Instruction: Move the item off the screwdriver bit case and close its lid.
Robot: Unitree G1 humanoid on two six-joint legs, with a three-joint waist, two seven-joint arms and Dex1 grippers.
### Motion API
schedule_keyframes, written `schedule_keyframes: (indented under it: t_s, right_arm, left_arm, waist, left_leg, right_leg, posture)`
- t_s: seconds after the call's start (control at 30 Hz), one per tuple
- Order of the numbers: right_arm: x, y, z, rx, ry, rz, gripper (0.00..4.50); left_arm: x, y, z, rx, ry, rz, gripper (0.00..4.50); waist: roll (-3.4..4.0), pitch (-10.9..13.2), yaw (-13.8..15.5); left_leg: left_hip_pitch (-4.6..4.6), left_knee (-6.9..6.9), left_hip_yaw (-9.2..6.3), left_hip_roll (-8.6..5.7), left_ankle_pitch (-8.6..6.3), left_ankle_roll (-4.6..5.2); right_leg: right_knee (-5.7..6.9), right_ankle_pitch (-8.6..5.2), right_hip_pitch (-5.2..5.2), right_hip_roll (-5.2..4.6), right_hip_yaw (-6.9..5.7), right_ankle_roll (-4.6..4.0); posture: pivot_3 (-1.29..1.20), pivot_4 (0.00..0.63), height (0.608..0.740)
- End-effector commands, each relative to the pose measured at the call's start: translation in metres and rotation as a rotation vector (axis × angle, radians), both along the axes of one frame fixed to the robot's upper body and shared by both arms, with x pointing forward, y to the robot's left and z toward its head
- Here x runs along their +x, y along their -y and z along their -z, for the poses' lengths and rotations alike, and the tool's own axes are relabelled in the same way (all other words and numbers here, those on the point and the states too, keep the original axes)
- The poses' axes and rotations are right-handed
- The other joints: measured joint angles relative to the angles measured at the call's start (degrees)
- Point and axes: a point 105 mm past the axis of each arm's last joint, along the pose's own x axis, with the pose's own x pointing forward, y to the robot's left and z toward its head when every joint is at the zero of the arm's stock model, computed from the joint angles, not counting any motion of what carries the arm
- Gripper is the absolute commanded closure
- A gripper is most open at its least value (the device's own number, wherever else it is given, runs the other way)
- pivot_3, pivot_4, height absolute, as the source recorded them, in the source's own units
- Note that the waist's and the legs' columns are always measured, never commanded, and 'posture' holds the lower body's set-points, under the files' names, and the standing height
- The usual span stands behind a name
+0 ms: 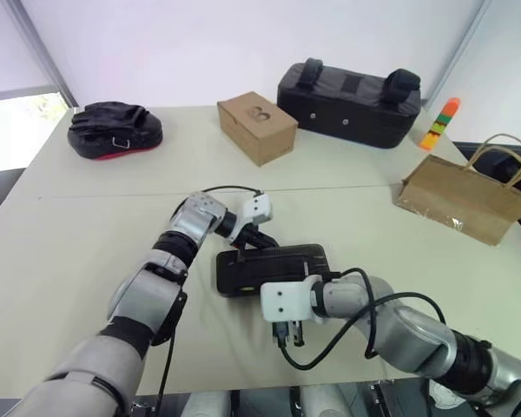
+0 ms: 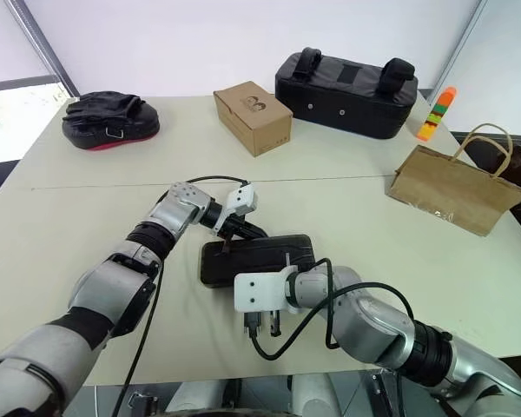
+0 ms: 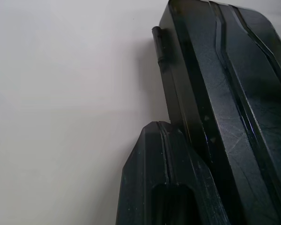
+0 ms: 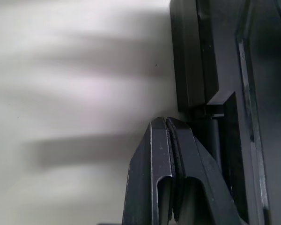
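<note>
While both pinched-shut claws, left (image 1: 243, 244) and right (image 1: 288, 334), flank it, the screwdriver bit case (image 1: 273, 268) seemingly lies closed.

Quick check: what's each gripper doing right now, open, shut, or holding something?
Left gripper: shut, holding nothing, at the far edge of the bit case.
Right gripper: shut, holding nothing, by the case's latch tab.

- The screwdriver bit case (image 1: 272, 268), dark and flat, lies on the counter with its smoky lid (image 2: 259, 254) folded down over it.
- The brown paper bag (image 1: 465, 199) rests well apart, beyond the case's right end, handles raised.
</note>
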Motion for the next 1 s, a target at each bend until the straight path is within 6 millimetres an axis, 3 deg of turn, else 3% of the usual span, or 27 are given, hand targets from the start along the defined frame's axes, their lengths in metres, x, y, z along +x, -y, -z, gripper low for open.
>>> schedule_keyframes:
  t_s: [0.03, 0.13, 0.27, 0.37, 0.6, 0.77, 0.87, 1.0]
  right_arm:
    - [0.048, 0.024, -0.02, -0.077, 0.238, 0.162, 4.45]
    - [0.054, 0.026, -0.026, -0.088, 0.275, 0.168, 4.45]
    - [0.047, 0.02, -0.031, -0.017, 0.185, 0.173, 4.45]
    - [0.03, 0.011, -0.036, 0.149, -0.025, 0.208, 4.45]
    - [-0.024, 0.032, -0.043, 0.337, -0.433, 0.209, 4.45]
    - [-0.039, 0.055, -0.074, 0.546, -0.579, 0.224, 4.45]
    - [-0.022, 0.074, -0.101, 0.695, -0.511, 0.243, 4.45]
    - [0.031, 0.118, -0.129, 0.89, -0.323, 0.42, 4.45]
  left_arm:
    - [-0.047, 0.009, 0.042, 0.095, -0.204, 0.206, 4.5]
    - [-0.051, 0.009, 0.046, 0.096, -0.21, 0.209, 4.5]
    - [-0.042, 0.015, 0.048, 0.077, -0.155, 0.146, 4.5]
    - [-0.016, 0.026, 0.042, 0.031, 0.018, 0.009, 4.5]
    - [0.023, 0.037, -0.01, -0.202, 0.157, -0.188, 4.5]
    - [0.041, 0.005, -0.048, -0.373, 0.156, -0.298, 4.5]
    - [0.045, -0.026, -0.066, -0.469, 0.173, -0.382, 4.5]
    - [0.032, -0.075, -0.085, -0.542, 0.208, -0.525, 4.5]
  waist:
    - [-0.03, 0.0, 0.0]
    - [-0.02, -0.1, -0.1]
    - [0.0, -0.2, 0.0]
    - [0.0, -0.3, 0.6]
    - [0.05, -0.3, 2.9]
    - [0.03, -0.2, 1.8]
    - [0.06, -0.2, 1.2]
    - [0.13, -0.1, 0.4]
  left_leg:
    - [0.01, 0.0, 0.0, 0.02, 0.0, 0.0]
    - [0.03, 0.0, 0.0, 0.04, 0.0, 0.0]
    - [0.03, 0.0, 0.0, 0.06, 0.0, 0.0]
    - [0.03, 0.0, -0.03, 0.07, 0.0, 0.0]
    - [0.04, 0.18, -0.24, -0.12, -0.05, 0.08]
    - [-0.38, 0.08, -0.16, -0.06, -0.07, 0.11]
    - [-0.38, 0.05, -0.14, 0.0, -0.07, 0.11]
    - [-0.21, -0.04, -0.05, 0.03, -0.08, 0.11]
  right_leg:
    - [0.0, 0.0, 0.0, 0.02, 0.0, 0.0]
    - [0.02, 0.0, 0.0, 0.04, 0.0, 0.0]
    - [0.03, 0.0, 0.0, 0.06, 0.0, -0.01]
    - [0.02, 0.0, 0.04, 0.01, 0.0, -0.01]
    - [-0.31, 0.01, 0.49, -0.25, -0.1, 0.05]
    - [-0.03, 0.0, -0.22, -0.2, -0.08, 0.08]
    - [0.02, 0.01, -0.31, -0.16, -0.07, 0.06]
    - [0.03, 0.01, -0.21, -0.19, 0.07, 0.06]
  posture:
    - [0.0, 0.15, 0.74]
    - [0.0, 0.15, 0.74]
    - [0.0, 0.15, 0.74]
    - [0.0, 0.15, 0.74]
    - [0.0, 0.15, 0.74]
    - [0.0, 0.15, 0.74]
    - [0.0, 0.15, 0.74]
    - [0.0, 0.15, 0.74]
